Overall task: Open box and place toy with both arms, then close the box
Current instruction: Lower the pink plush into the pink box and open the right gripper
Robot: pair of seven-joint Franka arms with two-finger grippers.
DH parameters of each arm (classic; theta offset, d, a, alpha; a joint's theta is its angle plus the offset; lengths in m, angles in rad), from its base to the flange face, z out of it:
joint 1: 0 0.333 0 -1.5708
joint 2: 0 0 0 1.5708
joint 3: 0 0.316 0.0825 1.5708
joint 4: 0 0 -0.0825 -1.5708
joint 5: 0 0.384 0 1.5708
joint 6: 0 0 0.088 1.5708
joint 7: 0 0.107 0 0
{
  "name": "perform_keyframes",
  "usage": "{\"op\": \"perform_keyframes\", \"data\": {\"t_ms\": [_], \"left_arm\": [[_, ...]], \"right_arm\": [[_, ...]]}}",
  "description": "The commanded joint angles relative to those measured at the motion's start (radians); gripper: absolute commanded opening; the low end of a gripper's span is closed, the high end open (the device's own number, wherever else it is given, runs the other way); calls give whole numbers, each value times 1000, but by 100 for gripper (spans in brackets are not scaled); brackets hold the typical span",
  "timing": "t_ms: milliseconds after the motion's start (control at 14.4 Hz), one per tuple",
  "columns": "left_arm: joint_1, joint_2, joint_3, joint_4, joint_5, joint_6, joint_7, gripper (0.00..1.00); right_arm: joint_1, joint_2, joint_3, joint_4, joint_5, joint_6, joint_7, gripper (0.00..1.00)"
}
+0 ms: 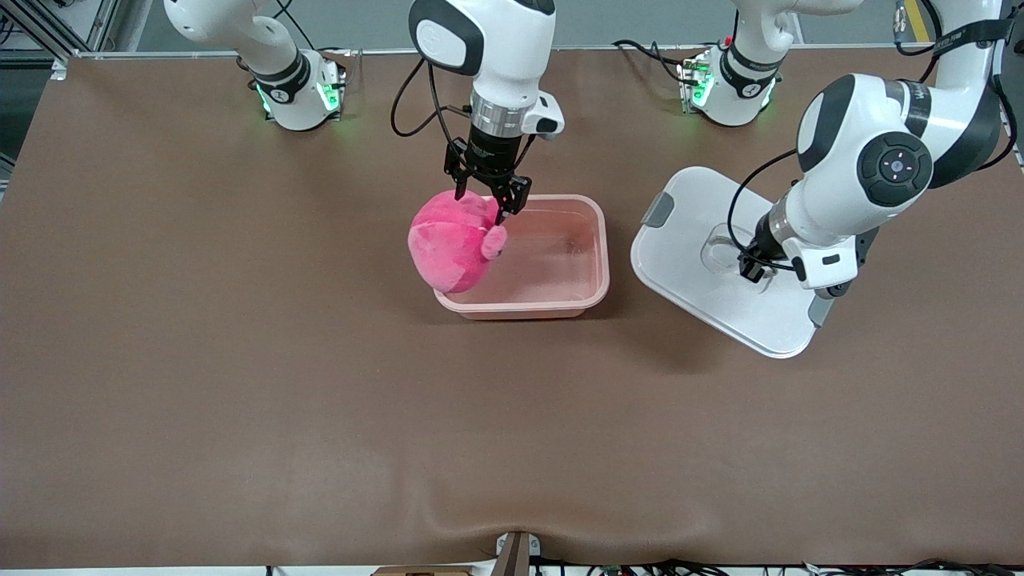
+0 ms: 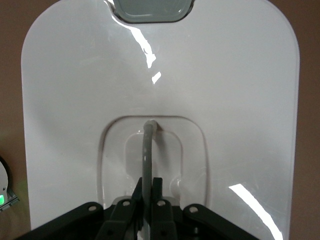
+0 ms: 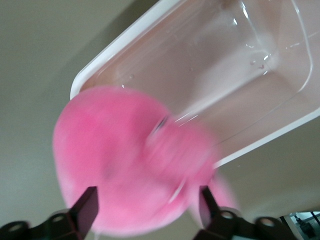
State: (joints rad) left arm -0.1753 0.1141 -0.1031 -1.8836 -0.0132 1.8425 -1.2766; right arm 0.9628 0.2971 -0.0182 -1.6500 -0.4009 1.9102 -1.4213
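Currently, your right gripper point(image 1: 490, 196) stands wide over the toy point(image 1: 453, 240), which sits across the box point(image 1: 560, 300) rim. Your left gripper point(image 1: 752, 268) pinches the lid point(image 1: 688, 256) handle, keeping the opening clear.

pink toy point(image 1: 452, 240) seemingly on open box point(image 1: 552, 300) rim

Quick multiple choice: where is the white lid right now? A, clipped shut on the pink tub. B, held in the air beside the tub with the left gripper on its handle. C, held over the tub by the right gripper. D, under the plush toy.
B: the lid is held in the air beside the open box, toward the left arm's end, with the left gripper shut on its handle.
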Motion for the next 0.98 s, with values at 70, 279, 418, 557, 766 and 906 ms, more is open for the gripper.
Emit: {"op": "perform_keyframes", "data": {"t_ms": [70,279,418,557,766,906], "left_arm": [[13,-25,-9,-17,-16,-6,22,0],[13,-24,-9,-17,-16,-6,22,0],[13,-22,-9,-17,-16,-6,22,0],[13,-22,-9,-17,-16,-6,22,0],[13,-22,-7,-15,-16,-6,22,0],[13,-22,-7,-15,-16,-6,20,0]], "right_arm": [[-1,-3,1,19,-10,-63,67,100],[-21,-13,-8,19,-3,-68,74,100],[-99,-35,-11,16,52,-65,74,100],[-185,-47,-11,13,106,-60,74,100],[-286,-49,-11,12,137,-54,79,100],[-349,-50,-11,10,168,-53,97,100]]}}
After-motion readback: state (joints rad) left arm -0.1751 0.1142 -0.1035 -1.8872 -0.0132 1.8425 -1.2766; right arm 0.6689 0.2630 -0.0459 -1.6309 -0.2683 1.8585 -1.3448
